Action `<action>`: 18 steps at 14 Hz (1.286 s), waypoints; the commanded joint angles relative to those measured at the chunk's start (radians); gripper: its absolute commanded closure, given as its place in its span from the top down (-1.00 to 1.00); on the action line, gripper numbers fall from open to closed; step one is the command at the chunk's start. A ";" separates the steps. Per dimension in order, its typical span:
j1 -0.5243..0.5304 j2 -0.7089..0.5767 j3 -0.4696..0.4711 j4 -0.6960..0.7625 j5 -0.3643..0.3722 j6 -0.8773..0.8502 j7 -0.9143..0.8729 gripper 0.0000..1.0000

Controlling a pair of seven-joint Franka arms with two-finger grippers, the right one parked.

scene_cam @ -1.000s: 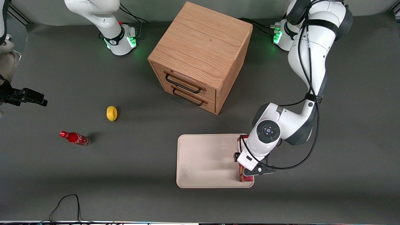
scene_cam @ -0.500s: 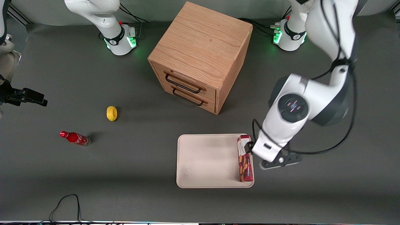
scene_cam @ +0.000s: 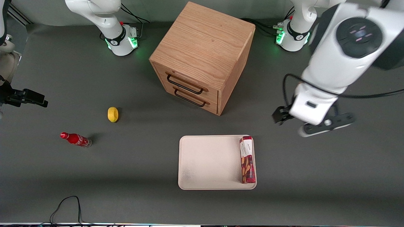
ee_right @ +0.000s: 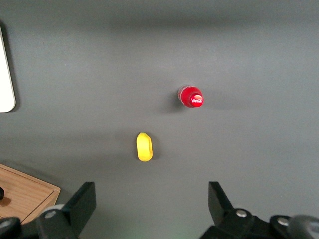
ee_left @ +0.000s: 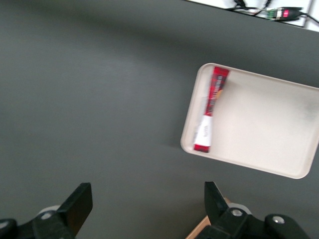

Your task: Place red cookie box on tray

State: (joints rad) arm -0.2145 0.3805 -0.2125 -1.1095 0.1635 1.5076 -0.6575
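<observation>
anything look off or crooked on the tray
Mildly: the red cookie box stands on its thin edge, tight against the tray rim toward the working arm's end, not lying flat. Nothing is spilled. The gripper is open above the table.

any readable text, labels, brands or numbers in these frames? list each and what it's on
"Coca-Cola": white script on the small red soda bottle; recognisable as the logo, letters barely resolved.
Red cookie box, lying along one edge of the tray: the white label panel carries print, too small to read.
Wooden drawer cabinet, lemon: no text.
The gripper, open and raised well above the table, toward the working arm's end: no markings legible.
</observation>
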 commanded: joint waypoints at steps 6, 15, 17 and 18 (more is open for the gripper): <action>0.254 -0.175 -0.002 -0.182 -0.113 -0.058 0.364 1.00; 0.342 -0.331 0.057 -0.476 -0.142 0.144 0.515 1.00; 0.246 -0.339 0.160 -0.484 -0.166 0.146 0.516 1.00; 0.210 -0.342 0.186 -0.483 -0.167 0.145 0.516 1.00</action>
State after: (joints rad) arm 0.0786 0.0994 -0.1075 -1.5301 0.0149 1.6246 -0.1590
